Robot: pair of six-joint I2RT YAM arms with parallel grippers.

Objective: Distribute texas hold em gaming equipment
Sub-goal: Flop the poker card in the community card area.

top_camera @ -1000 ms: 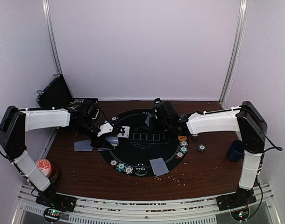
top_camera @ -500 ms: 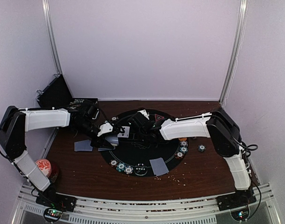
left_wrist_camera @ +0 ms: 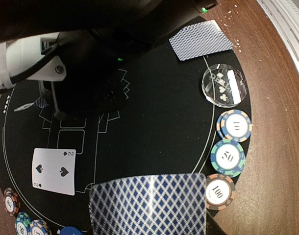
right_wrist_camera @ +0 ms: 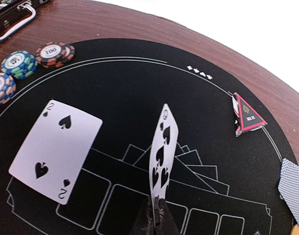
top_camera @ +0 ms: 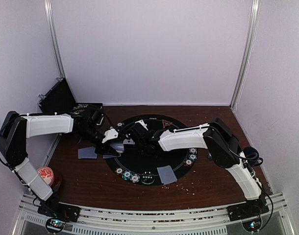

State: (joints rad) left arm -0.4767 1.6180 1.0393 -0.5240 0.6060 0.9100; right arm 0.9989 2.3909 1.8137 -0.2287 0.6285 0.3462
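Right tool (right_wrist_camera: 154, 218): pinching the nine of spades (right_wrist_camera: 161, 152), likely light and bendy, by its edge.
Left tool (top_camera: 114, 141): gripping blue-backed cards (left_wrist_camera: 149, 208).

Two face-up cards are counted: the two of spades (right_wrist_camera: 55, 152) and nine of spades (right_wrist_camera: 161, 152). One red triangle marker (right_wrist_camera: 247, 119) is seen, and three striped chips (top_camera: 126, 175) at the mat's (top_camera: 139, 164) near edge.

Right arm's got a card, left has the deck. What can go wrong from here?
The right gripper pinches the nine of spades by one edge only; it could twist or slip before placement.
The right arm hangs close to the left gripper and its deck; a bump could spill cards.
The nine may land overlapping the two of spades.
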